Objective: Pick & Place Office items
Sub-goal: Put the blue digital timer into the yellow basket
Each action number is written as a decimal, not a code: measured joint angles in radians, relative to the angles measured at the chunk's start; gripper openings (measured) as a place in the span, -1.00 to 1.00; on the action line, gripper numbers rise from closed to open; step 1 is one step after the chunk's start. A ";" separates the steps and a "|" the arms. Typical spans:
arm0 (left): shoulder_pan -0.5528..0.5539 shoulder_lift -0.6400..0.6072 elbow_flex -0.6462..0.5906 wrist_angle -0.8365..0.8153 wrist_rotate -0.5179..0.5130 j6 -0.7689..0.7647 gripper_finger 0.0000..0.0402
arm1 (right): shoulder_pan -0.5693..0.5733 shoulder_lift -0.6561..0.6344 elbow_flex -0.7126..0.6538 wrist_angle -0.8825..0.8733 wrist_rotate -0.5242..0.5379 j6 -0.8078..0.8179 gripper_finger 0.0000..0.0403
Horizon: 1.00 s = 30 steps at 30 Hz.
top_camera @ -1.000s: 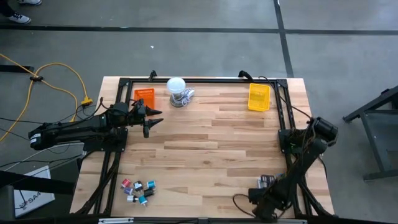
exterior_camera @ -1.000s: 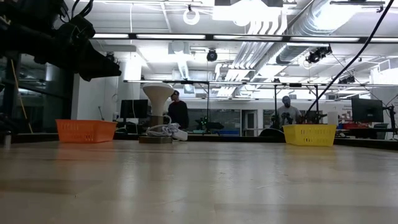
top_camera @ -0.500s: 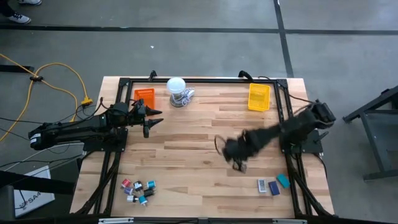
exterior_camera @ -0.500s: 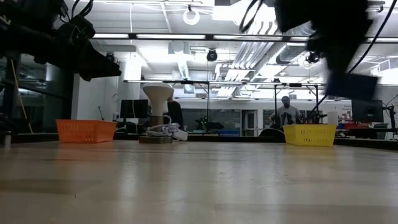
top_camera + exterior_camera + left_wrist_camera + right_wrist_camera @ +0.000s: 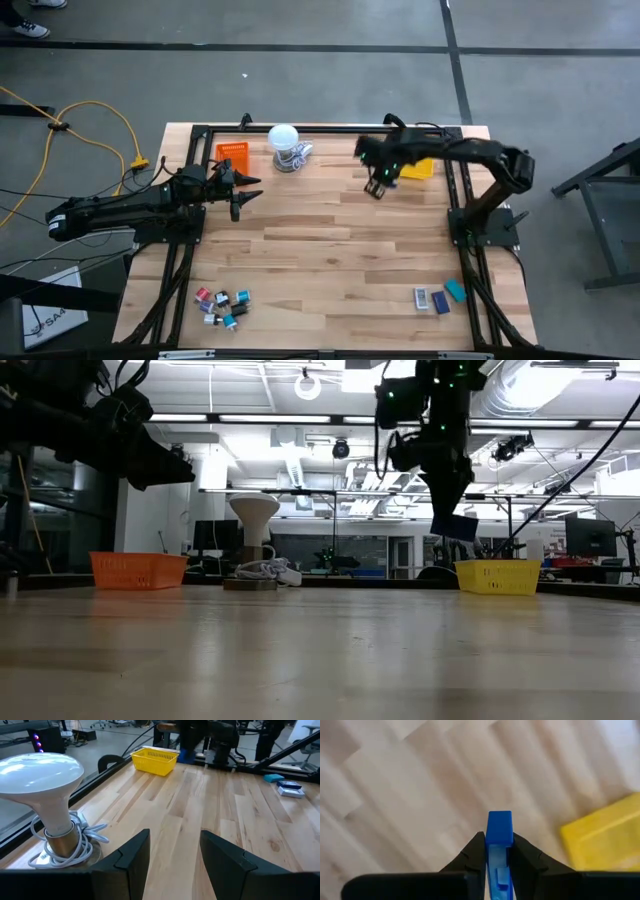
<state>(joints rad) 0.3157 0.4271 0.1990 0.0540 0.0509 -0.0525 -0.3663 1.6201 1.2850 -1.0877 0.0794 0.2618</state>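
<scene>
The right gripper [image 5: 498, 851], clenched on a flat blue block [image 5: 499, 832], carries it airborne toward the yellow tray [image 5: 417, 156] at one o'clock for dropping.

right gripper [image 5: 378, 186] now beside yellow tray [image 5: 421, 167]

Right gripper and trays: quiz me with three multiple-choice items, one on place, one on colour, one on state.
1. Where is the right gripper?
A. beside the yellow tray
B. over the orange tray
C. at the table's near edge

2. What colour is the block between its fingers?
A. red
B. blue
C. white

3. How do the left gripper's jaws stand?
A. shut on a cable
B. shut on a block
C. open, empty

Key: 1 A, the high view shows it just off the yellow tray; 2 B, the right wrist view shows blue; 3 C, the left wrist view shows a bare gap.
</scene>
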 joint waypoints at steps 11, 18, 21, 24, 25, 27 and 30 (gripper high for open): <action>0.000 0.000 0.000 0.000 0.000 0.000 -0.17 | -0.369 -0.111 0.000 -0.002 0.000 -0.075 -0.75; 0.000 0.000 0.000 0.000 0.000 0.000 -0.17 | -0.488 -0.102 -0.040 0.041 0.002 -0.083 -0.75; 0.000 0.000 0.000 0.000 0.000 0.000 -0.17 | -0.504 -0.091 -0.078 0.067 -0.002 -0.083 -0.75; 0.000 0.000 0.000 0.000 0.000 0.000 -0.17 | -0.508 -0.074 -0.120 0.118 0.001 -0.083 -0.75; 0.000 0.000 0.000 0.000 0.000 0.000 -0.17 | -0.509 -0.067 -0.136 0.137 0.001 -0.083 -0.75; 0.000 0.000 0.000 0.000 0.000 0.000 -0.17 | -0.508 -0.058 -0.164 0.179 0.016 -0.083 -0.75; 0.000 0.000 0.000 0.000 0.000 0.000 -0.17 | -0.522 -0.040 -0.194 0.210 0.035 -0.083 -0.75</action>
<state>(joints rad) 0.3157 0.4271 0.1990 0.0540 0.0509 -0.0525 -0.8886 1.5806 1.0907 -0.8779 0.1145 0.1783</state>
